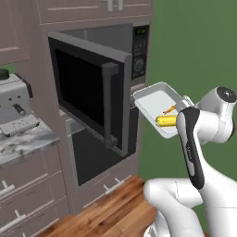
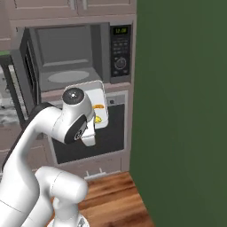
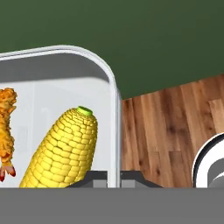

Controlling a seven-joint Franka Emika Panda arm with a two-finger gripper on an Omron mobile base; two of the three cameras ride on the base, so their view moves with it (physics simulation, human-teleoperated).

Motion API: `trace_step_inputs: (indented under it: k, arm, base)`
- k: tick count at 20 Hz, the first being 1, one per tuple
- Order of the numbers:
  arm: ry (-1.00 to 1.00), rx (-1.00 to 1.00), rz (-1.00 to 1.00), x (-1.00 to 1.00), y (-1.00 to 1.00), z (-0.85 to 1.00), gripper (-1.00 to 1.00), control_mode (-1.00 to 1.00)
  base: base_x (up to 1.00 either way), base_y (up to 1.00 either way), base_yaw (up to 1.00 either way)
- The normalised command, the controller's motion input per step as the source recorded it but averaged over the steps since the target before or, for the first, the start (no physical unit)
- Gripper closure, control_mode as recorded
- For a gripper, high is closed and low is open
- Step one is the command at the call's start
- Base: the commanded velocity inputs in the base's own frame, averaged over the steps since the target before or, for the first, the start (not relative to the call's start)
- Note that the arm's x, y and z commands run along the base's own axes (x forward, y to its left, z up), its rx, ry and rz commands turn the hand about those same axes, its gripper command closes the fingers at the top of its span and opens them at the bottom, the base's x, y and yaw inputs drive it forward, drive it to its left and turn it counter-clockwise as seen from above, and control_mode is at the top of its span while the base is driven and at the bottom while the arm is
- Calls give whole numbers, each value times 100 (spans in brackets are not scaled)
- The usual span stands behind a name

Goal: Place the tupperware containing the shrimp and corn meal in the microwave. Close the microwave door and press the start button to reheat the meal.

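Observation:
The white tupperware [image 1: 155,101] hangs in the air just right of the microwave's [image 1: 140,51] front, below its button panel. My gripper [image 3: 114,177] is shut on the tray's rim [image 3: 114,109]. Inside lie the yellow corn [image 1: 165,121] and the orange shrimp [image 1: 169,109], also close up as the corn [image 3: 65,146] and the shrimp [image 3: 5,127]. The microwave door [image 1: 83,88] stands swung open to the left, black handle [image 1: 109,104] toward me. In the right base view the cavity [image 2: 66,60] is open, and my wrist covers part of the tupperware [image 2: 100,98].
A dark oven front [image 1: 102,152] sits under the microwave. On the left, a marble counter [image 1: 23,141] carries a grey appliance [image 1: 14,104]. A green wall [image 2: 181,88] rises close on the right. Wooden floor [image 3: 170,127] lies below the tray.

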Motion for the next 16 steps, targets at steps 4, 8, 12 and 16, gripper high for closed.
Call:
trace_step_inputs:
  k: [4, 8, 12, 16]
  arm:
    - [0, 0, 0, 0, 0, 0, 100, 100]
    - [0, 0, 0, 0, 0, 0, 100, 100]
    - [0, 0, 0, 0, 0, 0, 100, 100]
    - [0, 0, 0, 0, 0, 0, 100, 100]
  base:
    - [18, -40, 33]
    - [15, -47, 35]
    - [20, -44, 36]
    - [29, -40, 36]
